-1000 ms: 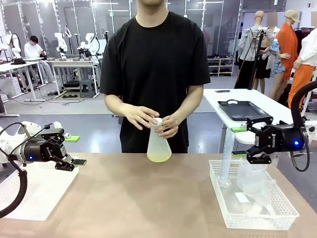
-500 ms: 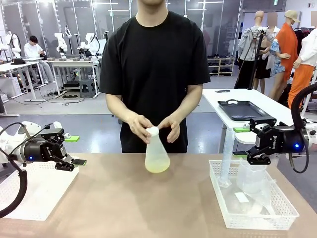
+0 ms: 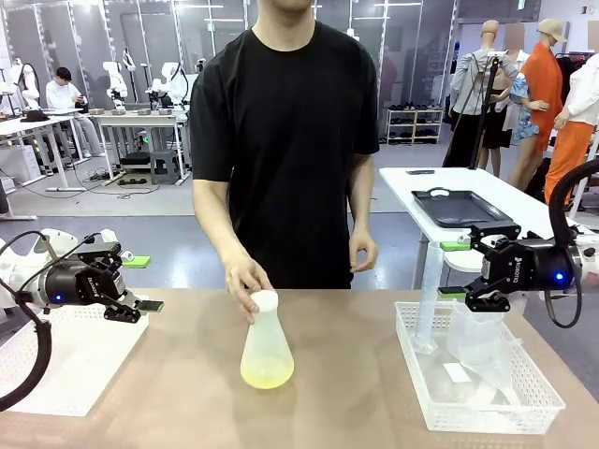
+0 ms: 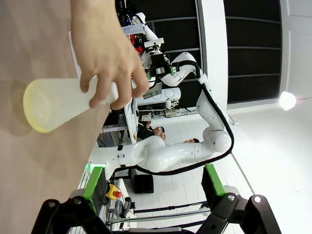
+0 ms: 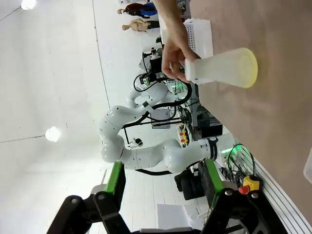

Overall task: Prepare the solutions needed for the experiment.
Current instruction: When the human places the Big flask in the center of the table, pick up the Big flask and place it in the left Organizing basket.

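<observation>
I read the front camera as fixed between the arms at my edge of the bench (image 3: 356, 393). It faces straight across the bench at the person (image 3: 285, 140) on the far side. The left tool (image 3: 145, 283) sits at picture left and the right tool (image 3: 452, 268) at picture right.

The left wrist camera looks along its own fingers (image 4: 95, 183), rolled so the bench runs up the picture's left edge. The right wrist camera is rolled the opposite way, with the bench at the right. Both stand well apart from the flask (image 3: 267, 351).

All three views share that flask and the hand (image 3: 245, 281) on it. Each wrist view also catches the other arm (image 4: 165, 153) beyond.
</observation>
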You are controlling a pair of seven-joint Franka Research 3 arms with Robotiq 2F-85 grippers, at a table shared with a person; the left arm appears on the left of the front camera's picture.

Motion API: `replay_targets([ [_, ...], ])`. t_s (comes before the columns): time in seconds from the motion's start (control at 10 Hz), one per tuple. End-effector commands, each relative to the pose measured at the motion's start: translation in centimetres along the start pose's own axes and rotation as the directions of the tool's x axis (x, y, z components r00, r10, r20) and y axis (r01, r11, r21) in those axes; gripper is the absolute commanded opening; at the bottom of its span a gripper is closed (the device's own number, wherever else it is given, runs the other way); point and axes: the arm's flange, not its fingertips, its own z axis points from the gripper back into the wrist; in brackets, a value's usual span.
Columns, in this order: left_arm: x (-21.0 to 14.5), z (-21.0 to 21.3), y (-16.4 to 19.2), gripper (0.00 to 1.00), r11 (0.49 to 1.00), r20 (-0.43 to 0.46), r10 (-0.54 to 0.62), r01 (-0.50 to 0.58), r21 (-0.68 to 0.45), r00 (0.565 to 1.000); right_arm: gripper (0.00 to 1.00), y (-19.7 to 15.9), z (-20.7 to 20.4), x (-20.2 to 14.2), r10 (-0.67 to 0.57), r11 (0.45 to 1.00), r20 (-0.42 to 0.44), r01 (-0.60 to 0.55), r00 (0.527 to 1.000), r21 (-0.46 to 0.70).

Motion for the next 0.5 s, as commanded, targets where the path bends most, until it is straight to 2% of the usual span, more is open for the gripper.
replay_targets([
  [0.0,0.14,-0.13,-0.24,1.00,1.000,0.009,-0.005,0.005,-0.015,1.000,0.80,0.21,0.08,-0.02,0.003,1.000,-0.007,-0.003,1.000,0.001],
  [0.4,0.14,-0.13,-0.24,1.00,1.000,0.009,-0.005,0.005,-0.015,1.000,0.80,0.21,0.08,-0.02,0.003,1.000,-0.007,-0.003,1.000,0.001],
])
